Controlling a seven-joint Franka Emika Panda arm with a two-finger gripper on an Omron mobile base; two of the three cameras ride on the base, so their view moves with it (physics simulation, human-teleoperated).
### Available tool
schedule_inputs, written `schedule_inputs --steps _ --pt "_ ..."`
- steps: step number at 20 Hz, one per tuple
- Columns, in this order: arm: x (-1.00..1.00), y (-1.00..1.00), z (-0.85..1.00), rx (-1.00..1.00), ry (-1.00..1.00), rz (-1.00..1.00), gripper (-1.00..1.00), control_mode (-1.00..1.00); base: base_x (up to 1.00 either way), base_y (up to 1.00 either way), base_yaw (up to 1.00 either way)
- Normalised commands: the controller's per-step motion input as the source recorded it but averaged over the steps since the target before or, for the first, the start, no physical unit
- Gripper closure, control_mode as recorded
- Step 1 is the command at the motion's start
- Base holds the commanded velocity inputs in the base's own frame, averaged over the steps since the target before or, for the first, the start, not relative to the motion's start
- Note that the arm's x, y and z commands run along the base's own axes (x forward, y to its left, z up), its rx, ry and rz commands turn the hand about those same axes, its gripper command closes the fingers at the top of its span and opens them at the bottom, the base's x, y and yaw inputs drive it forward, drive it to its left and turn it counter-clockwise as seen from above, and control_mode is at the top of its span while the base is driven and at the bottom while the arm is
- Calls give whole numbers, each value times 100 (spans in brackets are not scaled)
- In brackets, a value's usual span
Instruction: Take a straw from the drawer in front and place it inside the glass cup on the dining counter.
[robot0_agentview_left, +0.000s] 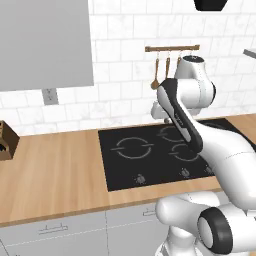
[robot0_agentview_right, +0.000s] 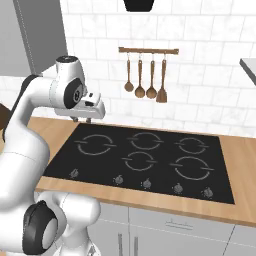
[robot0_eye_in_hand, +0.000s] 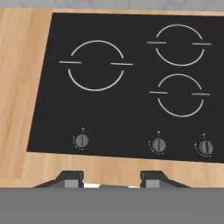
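While the two dark fingertips (robot0_eye_in_hand: 70, 178) stand well apart with nothing between them, the gripper (robot0_eye_in_hand: 111, 180) hangs above the near edge of the black cooktop (robot0_eye_in_hand: 127, 83), looking down on its burner rings and knobs (robot0_eye_in_hand: 81, 140). The wood worktop (robot0_agentview_left: 55, 170) surrounds it, with grey cabinet fronts (robot0_agentview_left: 55, 231) below. No straw or glass cup appears here, so the task seems barely begun: next, find and open the drawer.

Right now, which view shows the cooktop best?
The right base view: the whole cooktop shows, all five rings and five knobs, with the arm only at its left corner. The left base view has the arm across the right half. The hand view shows three rings and three knobs close up.
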Motion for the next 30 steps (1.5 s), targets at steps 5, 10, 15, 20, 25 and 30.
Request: schedule_inputs --steps 5,10,15,20,25,30 --pt "0 0 0 0 0 0 -100 100 -3 0 0" --pt "0 0 0 0 0 0 -100 100 -58 33 6" --pt "0 0 0 0 0 0 -100 100 -71 68 5" --pt "0 0 0 0 0 0 -100 100 -21 74 -17" --pt "0 0 0 0 0 0 -100 100 0 65 -40" --pt "0 0 0 0 0 0 -100 100 0 60 -49"
